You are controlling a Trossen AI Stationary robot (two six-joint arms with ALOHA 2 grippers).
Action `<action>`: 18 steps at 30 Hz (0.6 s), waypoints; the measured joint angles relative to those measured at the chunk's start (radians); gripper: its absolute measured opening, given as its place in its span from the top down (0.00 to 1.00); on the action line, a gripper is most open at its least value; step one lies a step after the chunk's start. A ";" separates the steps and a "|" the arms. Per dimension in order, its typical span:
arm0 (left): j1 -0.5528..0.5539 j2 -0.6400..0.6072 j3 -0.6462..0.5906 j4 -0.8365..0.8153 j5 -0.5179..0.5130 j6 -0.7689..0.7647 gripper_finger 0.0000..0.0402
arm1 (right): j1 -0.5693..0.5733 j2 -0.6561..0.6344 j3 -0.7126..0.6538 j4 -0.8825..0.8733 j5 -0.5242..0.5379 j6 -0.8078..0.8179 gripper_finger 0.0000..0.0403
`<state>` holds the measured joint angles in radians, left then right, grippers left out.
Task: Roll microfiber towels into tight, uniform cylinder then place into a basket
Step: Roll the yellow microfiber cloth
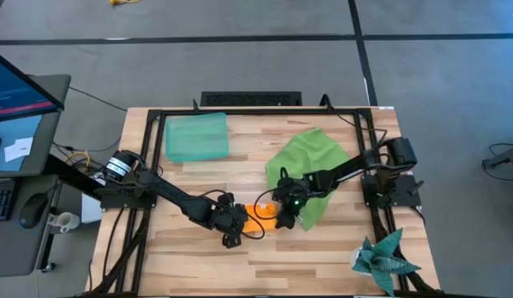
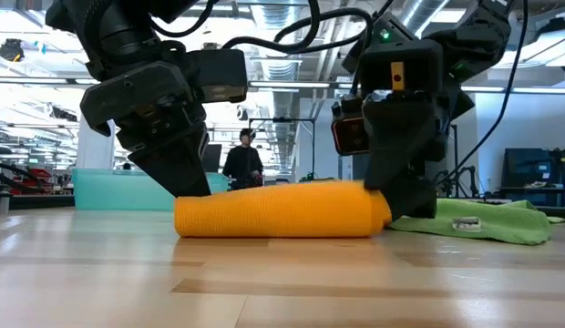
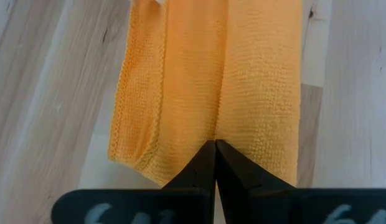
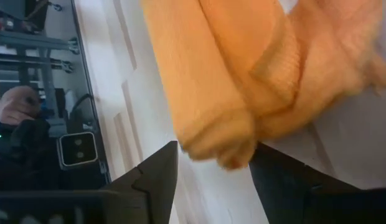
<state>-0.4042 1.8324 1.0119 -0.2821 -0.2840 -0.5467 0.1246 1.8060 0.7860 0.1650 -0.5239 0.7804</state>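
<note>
The orange towel (image 2: 282, 210) (image 1: 261, 217) lies rolled into a cylinder on the table's middle, lengthwise between my two grippers. My left gripper (image 2: 187, 178) is shut at the roll's left end. My right gripper (image 2: 401, 196) is part open at the roll's right end. The lime green towel (image 1: 310, 165) lies crumpled flat behind and right of the right gripper. The teal basket (image 1: 196, 136) stands at the far left, apart from both grippers. My left gripper presses its shut fingertips (image 3: 215, 155) onto the roll near its left end, in the crease between two folds of cloth (image 3: 218, 124). The fingers slant down from the table's left. The roll lies on the table. My right gripper has the roll's right end (image 4: 218, 146) between its two fingers, one finger (image 4: 159, 177) on each side of the rolled layers. The fingers come down from above and from the right. The roll rests on the table.
A spiky teal star-shaped object (image 1: 385, 258) sits at the near right corner. A person (image 2: 242, 164) stands in the room far behind the table. The near part of the wooden table (image 1: 265, 265) is bare.
</note>
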 joint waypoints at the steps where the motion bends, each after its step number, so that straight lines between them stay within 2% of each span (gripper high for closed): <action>1: 0.000 0.000 0.000 0.000 0.000 0.000 1.00 | 0.000 -0.010 0.000 -0.020 0.008 -0.005 0.46; 8: 0.000 0.000 0.000 0.000 0.000 0.000 1.00 | 0.011 -0.078 0.001 -0.133 0.060 -0.054 0.46; 14: 0.000 0.000 0.000 0.000 0.000 0.001 1.00 | 0.038 -0.146 0.003 -0.136 0.089 -0.092 0.46; 18: 0.000 0.000 0.000 0.001 0.000 0.001 1.00 | 0.070 -0.188 0.004 -0.118 0.144 -0.189 0.46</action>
<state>-0.4038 1.8328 1.0119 -0.2815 -0.2840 -0.5453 0.1948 1.6175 0.7895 0.0471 -0.3801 0.5912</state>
